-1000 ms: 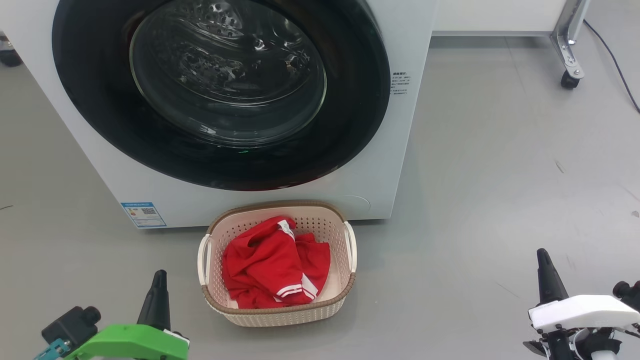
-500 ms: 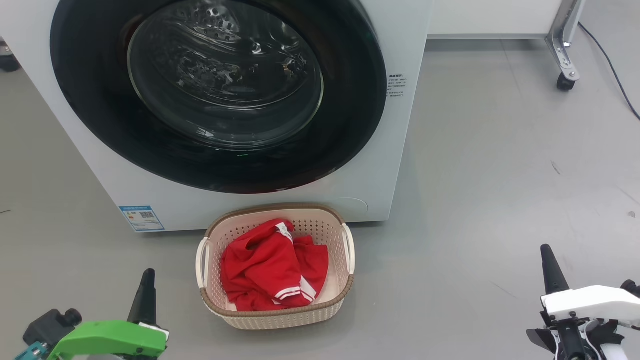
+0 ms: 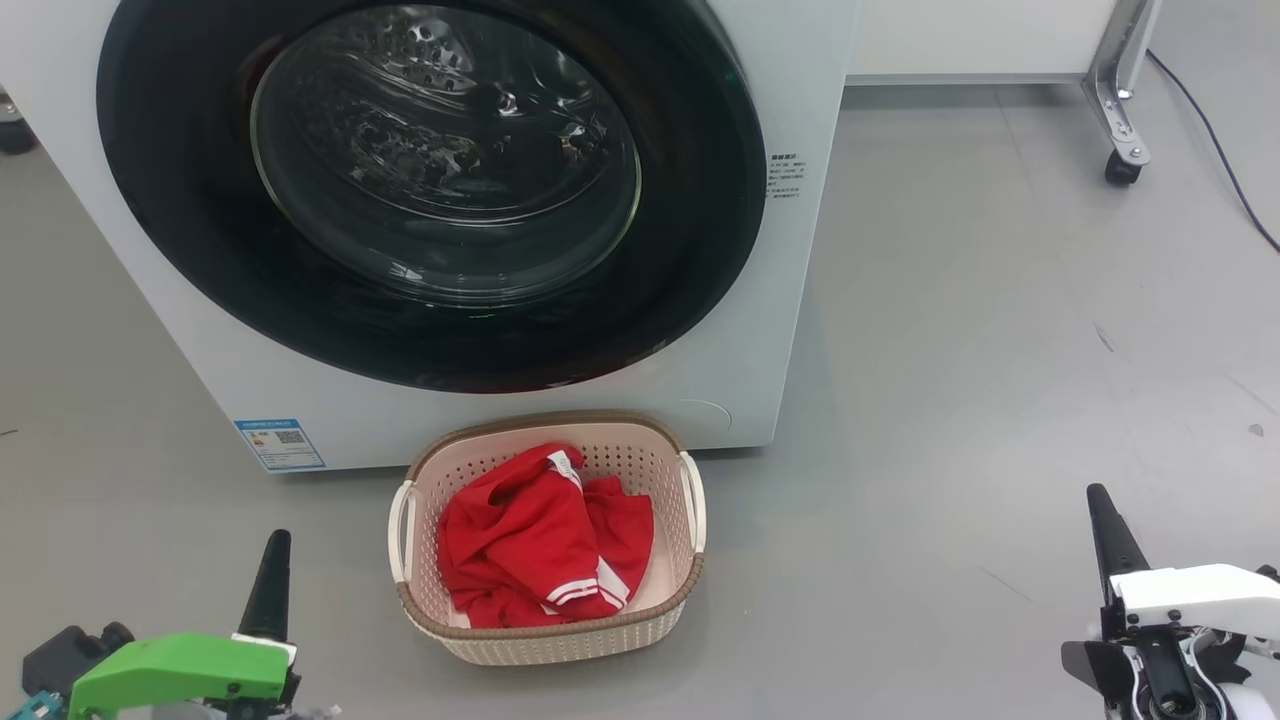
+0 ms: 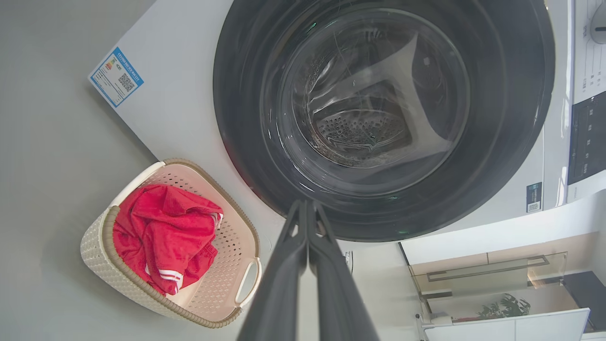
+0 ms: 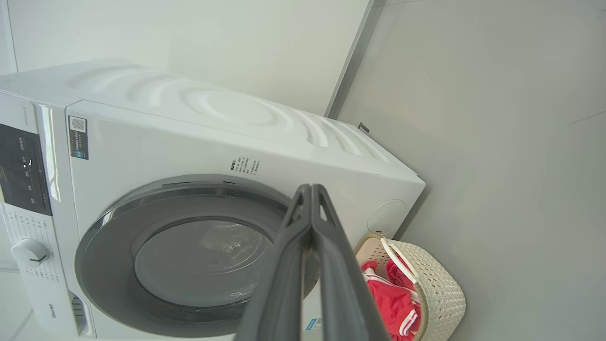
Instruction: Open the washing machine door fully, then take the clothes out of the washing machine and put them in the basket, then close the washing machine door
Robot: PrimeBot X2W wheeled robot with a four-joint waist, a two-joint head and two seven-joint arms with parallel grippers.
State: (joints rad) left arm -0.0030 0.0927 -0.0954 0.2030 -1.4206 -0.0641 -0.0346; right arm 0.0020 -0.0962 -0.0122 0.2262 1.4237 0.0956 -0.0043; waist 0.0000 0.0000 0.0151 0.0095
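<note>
Hands first: our left hand [image 3: 273, 548] at 7 o'clock and right hand [image 3: 1099, 502] at 5 o'clock are both pinched together, holding nothing. Between them, at 6 o'clock, we see the basket [image 3: 548, 422], handles at 9 and 3, clothes [image 3: 525, 545] heaped inside. Beyond it at 12 stands the washing machine [image 3: 765, 330], with the washing machine door [image 3: 690, 250] closed.

The door [image 3: 440, 190] is cut off at the top edge of the head view. Print [image 3: 785, 175] on the washer [image 3: 750, 340] and its sticker [image 3: 279, 444] are too small to read.
</note>
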